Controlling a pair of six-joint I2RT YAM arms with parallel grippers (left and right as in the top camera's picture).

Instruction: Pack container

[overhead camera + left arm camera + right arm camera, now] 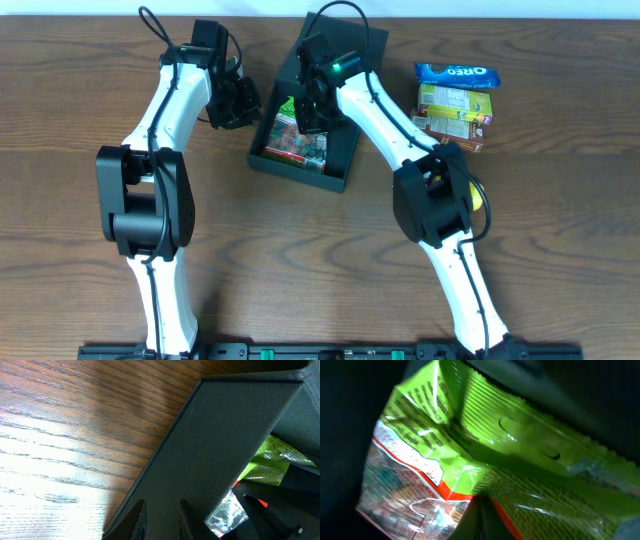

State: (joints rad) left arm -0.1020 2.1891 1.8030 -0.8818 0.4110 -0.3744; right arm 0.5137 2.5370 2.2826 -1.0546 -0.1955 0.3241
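Note:
The black container (296, 173) sits at mid-table with its flap lid (345, 40) folded back on the far side. Inside lies one snack packet (292, 108), green at the top with a red-edged, picture-printed lower part (300, 146). My right gripper (312, 108) is down inside the box. Its fingers are shut, with the tips (481, 517) against the green packet (520, 445), at its red edge (405, 490). My left gripper (244, 100) is outside the box's left wall. Its fingers (141, 521) stand a little apart in front of the wall's outer face (220, 435), with nothing between them.
Right of the container is a pile of snacks: a blue Oreo packet (458, 74), a yellow-green packet (455, 100) and a brown one (455, 130). Bare wooden tabletop (80, 100) lies left of the left arm and along the front.

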